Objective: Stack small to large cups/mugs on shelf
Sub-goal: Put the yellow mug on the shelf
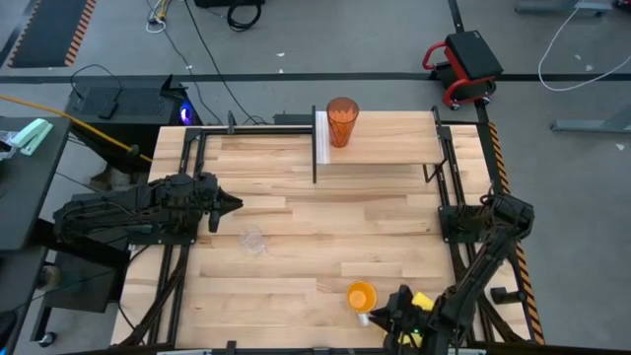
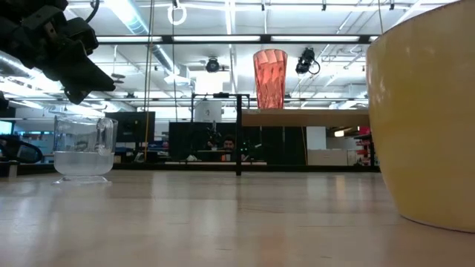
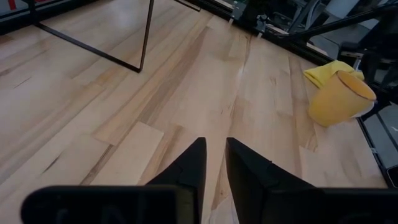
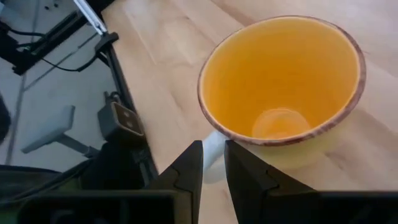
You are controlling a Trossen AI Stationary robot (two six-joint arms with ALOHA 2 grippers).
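Up on the shelf [image 1: 389,148], a pale wood board raised on black legs along the far side of the table [image 1: 296,247], stands the tall tumbler [image 1: 341,121], translucent dark orange with faceted sides, upright at the shelf's left end beside the white end panel [image 1: 321,138]. It is well apart from both grippers.

Next in size, the orange cup [image 1: 361,296] sits upright at the near edge of the table, bright yellow-orange inside, with a darker rim and a pale handle. A yellow cloth [image 1: 422,301] lies just to its right. The right gripper [image 4: 213,163] hovers at this cup's near side, its fingers drawn close with only a slim gap between them, their tips just at the pale handle; they hold nothing.

Smallest, the clear glass [image 1: 253,238] stands upright on the left middle of the table, nearly colourless with a thick base. The left gripper [image 3: 214,160] hangs above the table just left of the glass, its fingers likewise nearly together and holding nothing, clear of the glass.
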